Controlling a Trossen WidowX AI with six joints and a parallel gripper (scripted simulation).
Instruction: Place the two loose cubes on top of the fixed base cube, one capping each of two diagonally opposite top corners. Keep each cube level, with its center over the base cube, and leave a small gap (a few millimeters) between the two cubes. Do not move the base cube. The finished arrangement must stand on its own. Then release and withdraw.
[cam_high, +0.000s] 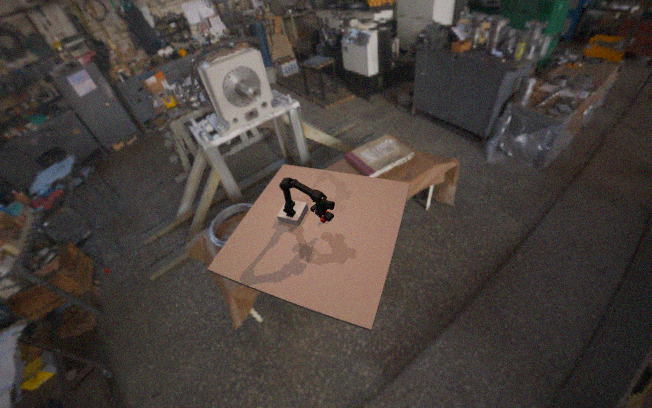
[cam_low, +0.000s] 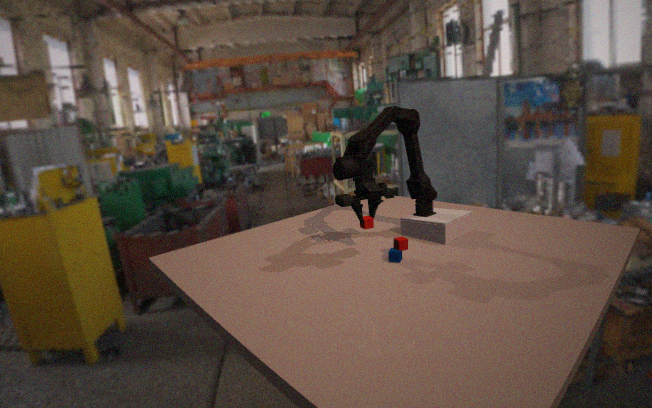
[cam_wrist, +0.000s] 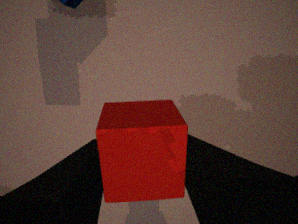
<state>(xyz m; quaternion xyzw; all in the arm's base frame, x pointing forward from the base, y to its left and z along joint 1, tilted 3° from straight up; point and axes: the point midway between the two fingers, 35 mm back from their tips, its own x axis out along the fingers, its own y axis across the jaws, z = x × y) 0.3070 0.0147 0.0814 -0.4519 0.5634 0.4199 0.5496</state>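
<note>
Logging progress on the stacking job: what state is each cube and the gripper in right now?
gripper: shut on the near red cube
near red cube: clamped between the fingers, level
other red cube: resting on top of the blue cube
blue cube: on the table, other red cube on top
</note>
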